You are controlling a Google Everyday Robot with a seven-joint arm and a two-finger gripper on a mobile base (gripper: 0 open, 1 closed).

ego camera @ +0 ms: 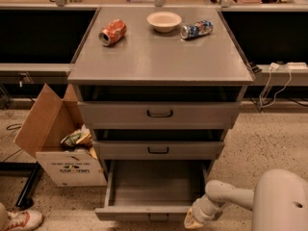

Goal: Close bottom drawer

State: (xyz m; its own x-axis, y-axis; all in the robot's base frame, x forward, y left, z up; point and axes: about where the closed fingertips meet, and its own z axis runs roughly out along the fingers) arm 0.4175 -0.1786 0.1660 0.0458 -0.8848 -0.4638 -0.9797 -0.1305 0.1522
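Note:
The bottom drawer (156, 184) of the grey cabinet is pulled out, an empty shallow tray, with its front panel (144, 212) near the bottom edge of the camera view. Its small dark handle (158, 218) shows at the panel's centre. My white arm (231, 196) reaches in from the lower right. The gripper (195, 219) is at the right end of the drawer front, low in the view and just inside the frame. The two drawers above, top (160, 113) and middle (158, 150), are pushed in.
On the cabinet top (159, 57) lie a red can (112, 32), a white bowl (164, 20) and a blue can (196, 29). An open cardboard box (57, 143) with trash stands left of the cabinet. A shoe (19, 220) is at the lower left. Cables (274, 83) hang at right.

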